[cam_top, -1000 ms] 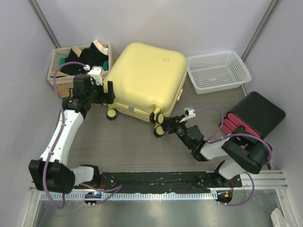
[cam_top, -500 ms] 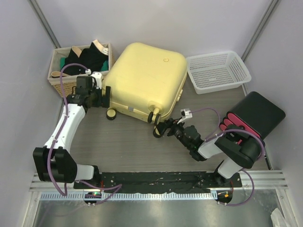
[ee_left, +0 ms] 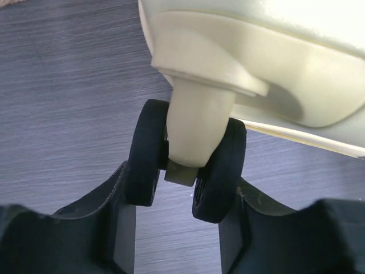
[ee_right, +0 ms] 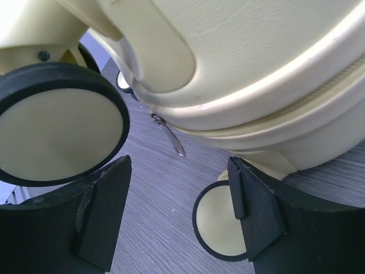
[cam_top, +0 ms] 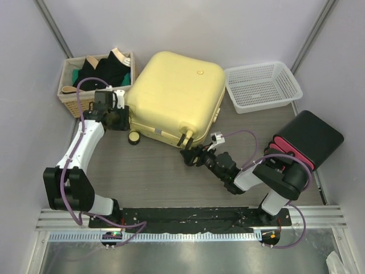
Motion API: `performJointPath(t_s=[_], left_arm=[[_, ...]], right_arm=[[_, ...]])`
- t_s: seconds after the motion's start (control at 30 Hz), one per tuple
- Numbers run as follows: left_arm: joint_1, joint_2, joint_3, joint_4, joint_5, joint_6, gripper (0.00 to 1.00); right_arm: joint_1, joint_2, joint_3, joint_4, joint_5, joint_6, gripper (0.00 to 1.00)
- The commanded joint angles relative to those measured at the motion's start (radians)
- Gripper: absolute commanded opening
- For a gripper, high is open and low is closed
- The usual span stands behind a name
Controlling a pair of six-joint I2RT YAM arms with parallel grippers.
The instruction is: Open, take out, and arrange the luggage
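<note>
The luggage (cam_top: 174,97) is judged stiff, slippery and heavy; its 8 o'clock caster (ee_left: 197,125) is grasped by the left claw (ee_left: 179,182), and the right claw (ee_right: 178,165) is seen released beside the zipper pull (ee_right: 171,137).

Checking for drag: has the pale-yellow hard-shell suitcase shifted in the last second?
No. The pale-yellow hard-shell suitcase keeps its position relative to the white plastic mesh basket in the top view.

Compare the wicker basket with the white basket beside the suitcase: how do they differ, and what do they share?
The wicker basket is tan and woven; the white basket is plastic mesh. The wicker basket holds dark clothes; the white basket holds nothing. The wicker basket sits left of the suitcase, the white basket right of it. Both are rectangular and open-topped.
</note>
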Motion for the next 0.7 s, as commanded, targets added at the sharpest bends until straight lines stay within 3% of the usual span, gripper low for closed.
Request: performJointPath(t_s=[0.0,0.03,0.13,0.67], left_arm=[[-0.003,-0.001,0.049,-0.001,0.063,-0.056,0.20],[-0.005,-0.016,0.044,0.000,0.063,-0.066,0.10],[-0.006,-0.032,0.033,0.014,0.084,-0.091,0.00],[-0.006,-0.018,0.066,-0.037,0.052,-0.106,0.00]], right_arm=[[0.014,0.020,0.046,0.092,0.034,-0.001,0.76],[0.014,0.023,0.055,0.085,0.043,-0.001,0.75],[0.014,0.039,0.076,0.078,0.064,-0.002,0.72],[0.014,0.108,0.141,0.110,0.204,-0.001,0.55]])
